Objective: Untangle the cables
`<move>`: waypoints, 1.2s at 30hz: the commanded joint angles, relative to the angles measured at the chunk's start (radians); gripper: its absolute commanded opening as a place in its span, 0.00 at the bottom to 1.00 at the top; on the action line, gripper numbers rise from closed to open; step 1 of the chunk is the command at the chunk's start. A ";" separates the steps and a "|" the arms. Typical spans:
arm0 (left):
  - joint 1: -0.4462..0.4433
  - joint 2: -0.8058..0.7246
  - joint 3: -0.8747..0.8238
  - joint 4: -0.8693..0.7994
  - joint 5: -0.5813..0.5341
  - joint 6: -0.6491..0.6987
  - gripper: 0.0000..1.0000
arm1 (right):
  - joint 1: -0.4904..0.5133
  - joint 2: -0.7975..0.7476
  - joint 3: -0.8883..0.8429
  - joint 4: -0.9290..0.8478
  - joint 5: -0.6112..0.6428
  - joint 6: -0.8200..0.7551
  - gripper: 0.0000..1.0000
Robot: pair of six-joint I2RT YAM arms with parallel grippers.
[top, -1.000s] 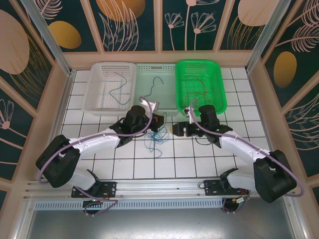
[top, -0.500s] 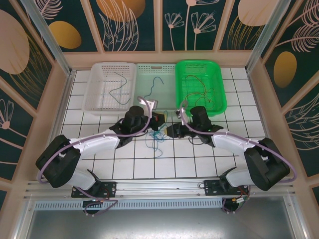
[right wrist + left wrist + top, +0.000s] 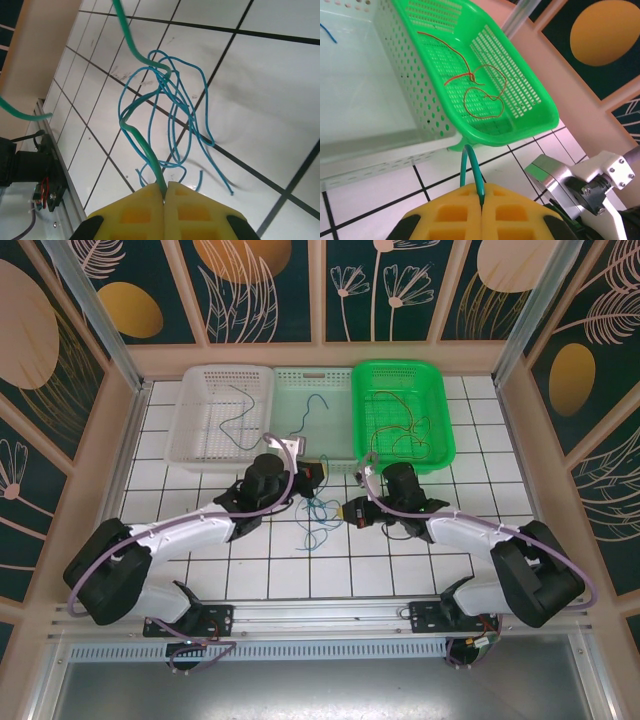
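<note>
Fingers (image 3: 455,215) of left gripper (image 3: 481,200) and right gripper (image 3: 165,192), both pinched shut on the teal-green cable (image 3: 147,157), blue cables (image 3: 171,127) knotted round it over the tiled table (image 3: 270,90) between them: draw your grippers apart slowly, letting loops slip free.

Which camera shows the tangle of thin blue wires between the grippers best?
Right wrist: the thin blue wire tangle is close up, loops distinct around the teal-green wire. Top external has it tiny; left wrist, the teal-green wire.
</note>
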 commanded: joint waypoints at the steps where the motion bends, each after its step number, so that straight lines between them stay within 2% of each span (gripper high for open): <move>1: 0.005 -0.051 -0.025 0.072 -0.059 -0.028 0.03 | 0.006 -0.020 -0.028 -0.077 0.067 -0.010 0.00; 5: 0.005 -0.099 -0.049 0.061 -0.098 -0.028 0.04 | 0.001 -0.012 -0.049 -0.100 0.099 -0.005 0.00; 12: 0.011 -0.233 -0.148 0.073 -0.237 -0.074 0.04 | -0.001 0.049 -0.038 -0.213 0.197 -0.040 0.00; 18: 0.017 -0.346 -0.225 0.022 -0.333 -0.109 0.05 | -0.016 0.077 -0.039 -0.228 0.231 -0.035 0.00; 29: 0.023 -0.386 -0.221 -0.254 -0.344 -0.113 0.05 | -0.016 0.160 0.041 -0.345 0.314 -0.053 0.00; 32: 0.025 -0.389 -0.223 -0.273 -0.330 -0.112 0.06 | -0.015 0.158 0.060 -0.375 0.334 -0.076 0.00; 35: 0.025 -0.370 -0.216 -0.254 -0.283 -0.099 0.07 | -0.018 0.128 0.058 -0.341 0.298 -0.072 0.00; 36: 0.026 -0.360 -0.213 -0.239 -0.262 -0.094 0.07 | -0.019 0.112 0.058 -0.327 0.283 -0.065 0.04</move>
